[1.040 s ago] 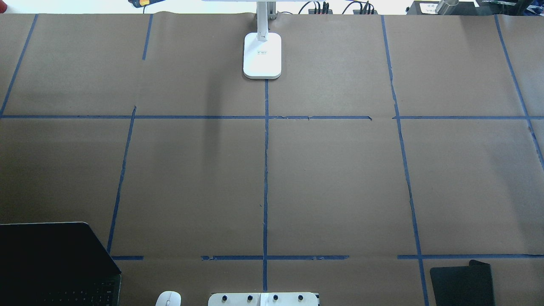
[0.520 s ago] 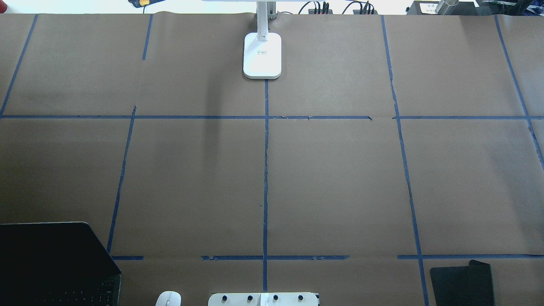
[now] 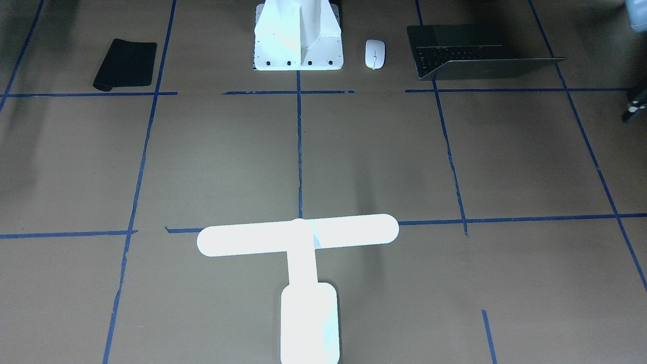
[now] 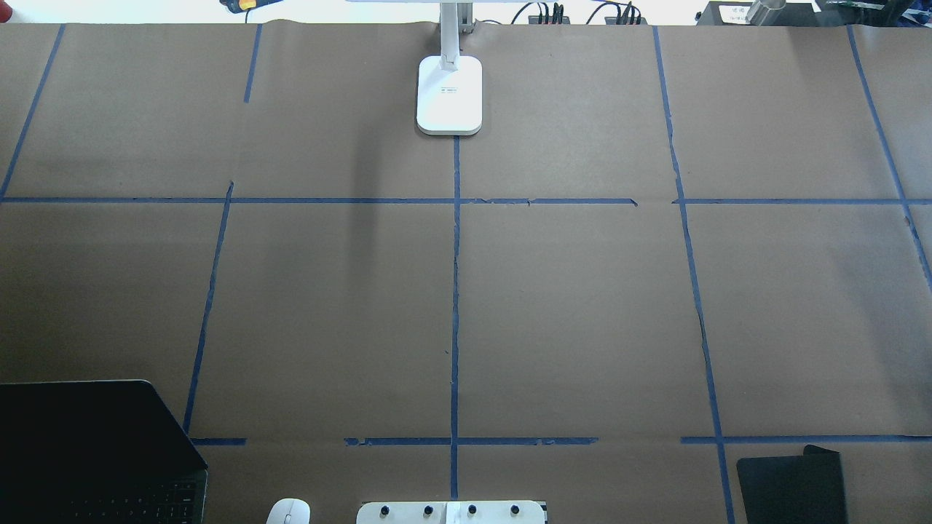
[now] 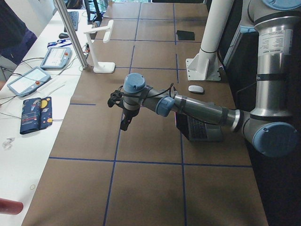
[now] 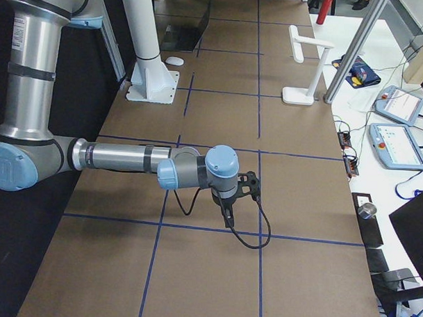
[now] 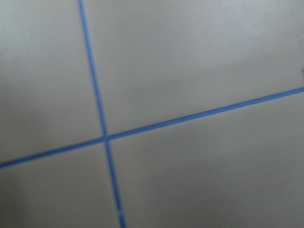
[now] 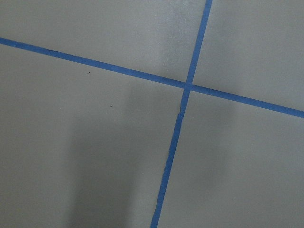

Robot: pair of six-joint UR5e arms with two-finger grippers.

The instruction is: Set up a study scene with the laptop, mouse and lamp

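The laptop [image 4: 95, 451] stands open at the near left corner, and it also shows in the front view [image 3: 485, 55]. The white mouse [image 4: 287, 511] lies beside it, next to the pedestal. The glowing lamp [image 3: 298, 235] stands at the far middle edge, with its base [image 4: 449, 94] on the centre tape line. My left gripper [image 5: 123, 126] hangs over bare paper at the table's left end, and I cannot tell whether it is open or shut. My right gripper [image 6: 228, 218] hangs over bare paper at the right end, and I cannot tell its state. Both wrist views show only paper and tape.
A black mat [image 4: 792, 484] lies at the near right corner. The white bolted pedestal [image 3: 298, 35] stands at the near middle edge. Blue tape lines grid the brown paper. Tablets [image 6: 397, 106] and cables lie on the operators' table beyond the lamp.
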